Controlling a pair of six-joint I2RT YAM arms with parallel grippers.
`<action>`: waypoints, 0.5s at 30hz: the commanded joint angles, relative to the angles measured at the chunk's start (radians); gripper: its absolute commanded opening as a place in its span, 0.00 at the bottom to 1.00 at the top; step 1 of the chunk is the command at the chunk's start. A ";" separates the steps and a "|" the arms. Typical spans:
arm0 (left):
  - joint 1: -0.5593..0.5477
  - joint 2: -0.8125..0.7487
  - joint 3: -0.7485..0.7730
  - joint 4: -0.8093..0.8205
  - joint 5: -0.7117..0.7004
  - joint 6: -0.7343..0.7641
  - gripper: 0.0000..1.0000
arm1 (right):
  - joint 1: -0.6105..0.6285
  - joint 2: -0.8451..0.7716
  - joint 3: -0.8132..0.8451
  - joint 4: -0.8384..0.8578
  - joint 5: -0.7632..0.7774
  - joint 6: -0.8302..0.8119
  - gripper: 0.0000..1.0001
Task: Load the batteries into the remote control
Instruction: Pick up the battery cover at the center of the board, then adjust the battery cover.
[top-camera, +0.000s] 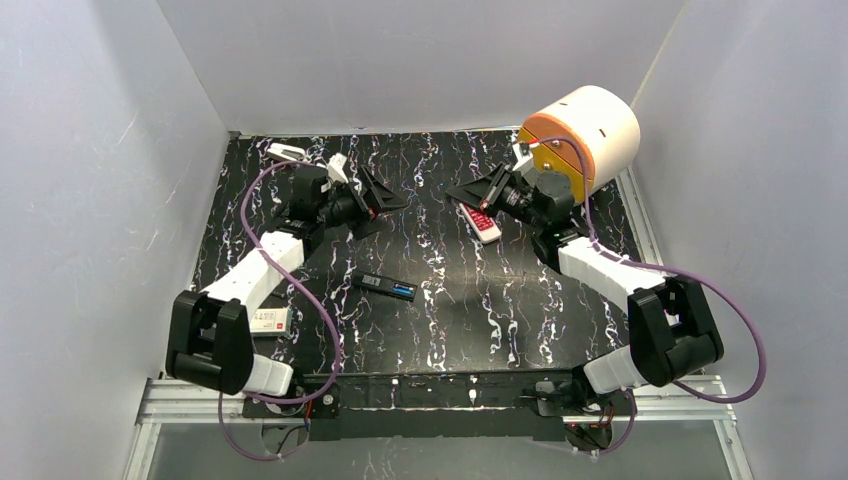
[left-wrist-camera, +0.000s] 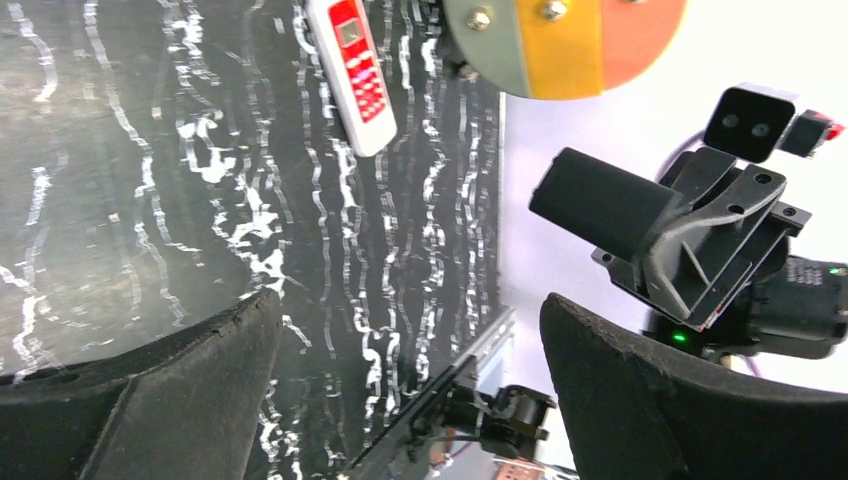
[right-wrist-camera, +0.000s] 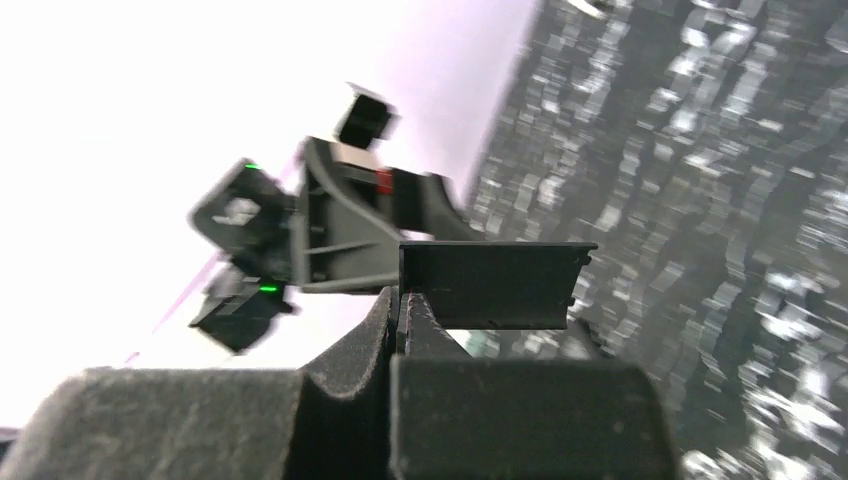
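A white remote control with red buttons (top-camera: 482, 222) lies face up at the back right of the black marbled table (top-camera: 470, 320). It also shows in the left wrist view (left-wrist-camera: 350, 70). A black remote control, back up with its battery compartment open and blue showing inside, lies near the table's middle. My right gripper (top-camera: 470, 190) hovers just left of the white remote. In the right wrist view it (right-wrist-camera: 402, 300) is shut on a flat black plastic panel (right-wrist-camera: 495, 285). My left gripper (top-camera: 385, 198) is open and empty, raised at the back left, facing the right gripper (left-wrist-camera: 410, 330).
A white and orange cylinder (top-camera: 585, 125) stands at the back right corner, seen too in the left wrist view (left-wrist-camera: 560, 40). A small white object (top-camera: 287, 152) lies at the back left. A white card (top-camera: 268, 320) lies by the left arm's base. Grey walls enclose the table.
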 joint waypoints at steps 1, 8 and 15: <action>0.006 0.024 0.093 0.128 0.158 -0.153 0.98 | 0.003 -0.004 -0.006 0.547 -0.035 0.388 0.01; -0.005 0.060 0.049 0.489 0.259 -0.694 0.99 | 0.038 0.010 0.021 0.781 -0.058 0.569 0.01; -0.062 0.012 -0.016 0.734 0.182 -1.009 0.98 | 0.169 -0.031 -0.011 0.839 0.030 0.570 0.01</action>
